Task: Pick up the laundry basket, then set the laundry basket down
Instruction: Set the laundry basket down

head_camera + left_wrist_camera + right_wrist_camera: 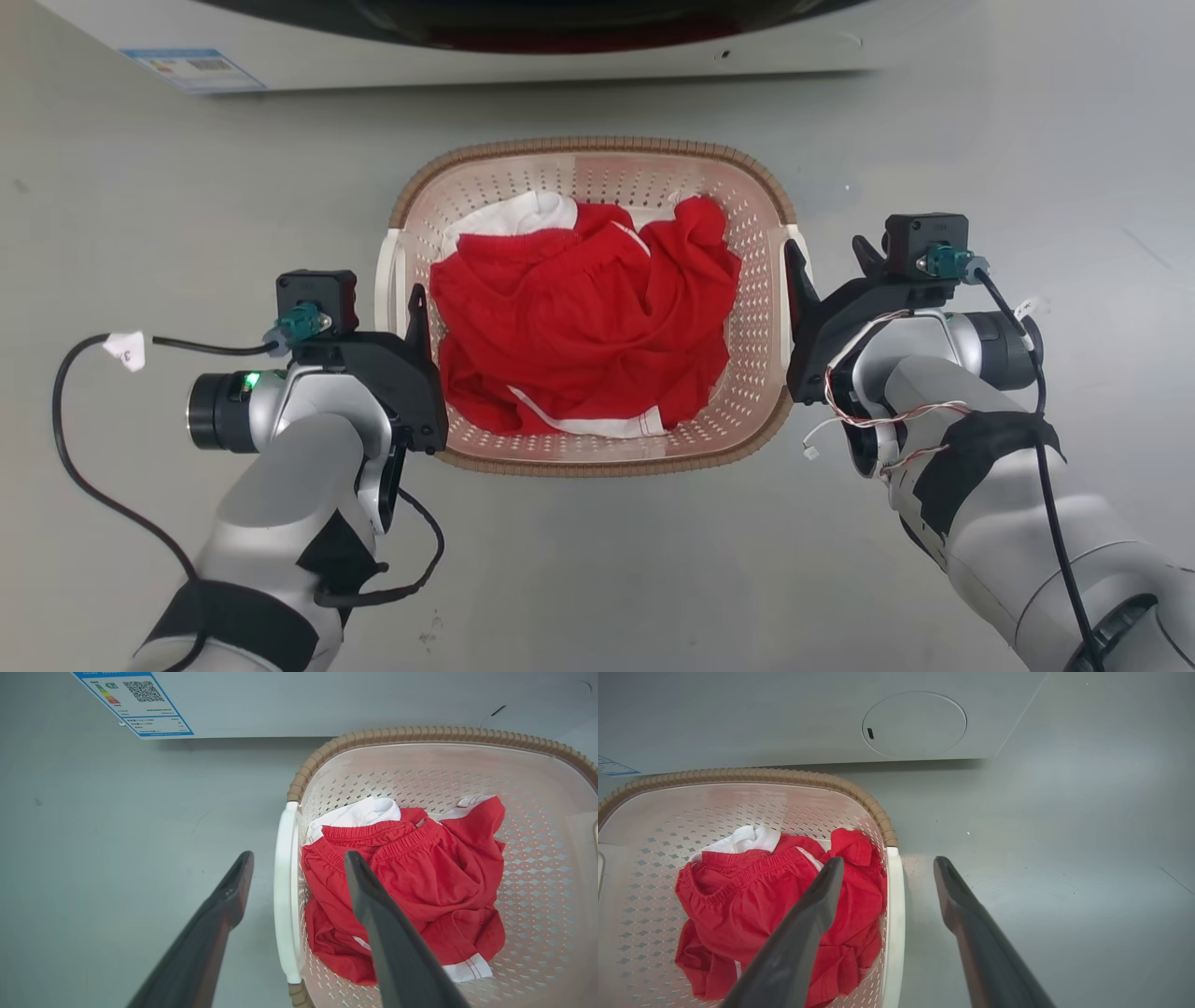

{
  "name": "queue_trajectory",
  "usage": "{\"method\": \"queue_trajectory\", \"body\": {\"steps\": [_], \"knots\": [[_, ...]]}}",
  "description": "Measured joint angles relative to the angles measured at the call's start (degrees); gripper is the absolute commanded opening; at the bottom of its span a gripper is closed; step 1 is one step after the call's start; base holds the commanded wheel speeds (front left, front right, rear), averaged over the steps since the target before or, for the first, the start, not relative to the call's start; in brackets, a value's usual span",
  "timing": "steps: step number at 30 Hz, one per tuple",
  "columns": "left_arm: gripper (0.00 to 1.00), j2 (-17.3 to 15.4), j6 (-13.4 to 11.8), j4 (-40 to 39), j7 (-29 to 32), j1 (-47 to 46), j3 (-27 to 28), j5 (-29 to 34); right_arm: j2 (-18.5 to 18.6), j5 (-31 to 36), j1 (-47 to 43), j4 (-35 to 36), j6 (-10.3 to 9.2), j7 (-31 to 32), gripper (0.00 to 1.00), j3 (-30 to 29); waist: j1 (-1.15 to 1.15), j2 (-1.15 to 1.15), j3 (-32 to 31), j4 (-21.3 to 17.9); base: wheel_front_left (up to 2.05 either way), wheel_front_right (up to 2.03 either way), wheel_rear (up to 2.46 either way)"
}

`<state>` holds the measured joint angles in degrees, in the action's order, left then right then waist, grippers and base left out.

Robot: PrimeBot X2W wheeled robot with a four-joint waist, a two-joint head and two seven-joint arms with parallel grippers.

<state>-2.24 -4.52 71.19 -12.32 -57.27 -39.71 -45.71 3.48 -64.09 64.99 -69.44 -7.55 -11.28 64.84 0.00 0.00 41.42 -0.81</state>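
Your left fingers (229,896) and right fingers (817,905), both spread and holding nothing, each straddle a white handle (282,891) of the laundry basket (597,147) on the floor (597,579) between them; pick-up pending, so clamp both handles, then lift evenly.

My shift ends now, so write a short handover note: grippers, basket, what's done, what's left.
Left gripper: open, straddling the left white handle, not clamped.
Right gripper: open, straddling the right white handle.
Laundry basket: on the floor before the washer, red and white clothes inside.
Done: both grippers lined up at the handles.
To do: close on both handles, lift, set down.
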Motion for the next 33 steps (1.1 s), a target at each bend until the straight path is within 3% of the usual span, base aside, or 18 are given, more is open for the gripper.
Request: {"method": "queue_trajectory", "body": {"steps": [8,17,33], "knots": [[1.00,-0.13,1.52,-0.29,-1.69,3.11,1.03,-0.53,0.00,-0.10,-2.08,0.25,0.76,-2.25,1.00,-0.38,0.00,0.00,-4.79,0.03,0.00,0.00,0.00],[1.00,-0.76,1.59,-1.25,-1.98,8.13,2.27,-0.60,-0.04,-0.10,-6.18,2.14,2.07,-2.96,1.00,-0.69,0.00,-0.01,-10.56,-0.19,0.00,0.00,0.00],[1.00,-2.53,0.45,-11.46,-1.98,19.68,5.53,1.67,-0.09,0.77,-17.50,8.02,2.45,-2.99,1.00,-5.61,0.00,-0.01,-22.04,-0.26,0.00,0.00,0.00]]}}
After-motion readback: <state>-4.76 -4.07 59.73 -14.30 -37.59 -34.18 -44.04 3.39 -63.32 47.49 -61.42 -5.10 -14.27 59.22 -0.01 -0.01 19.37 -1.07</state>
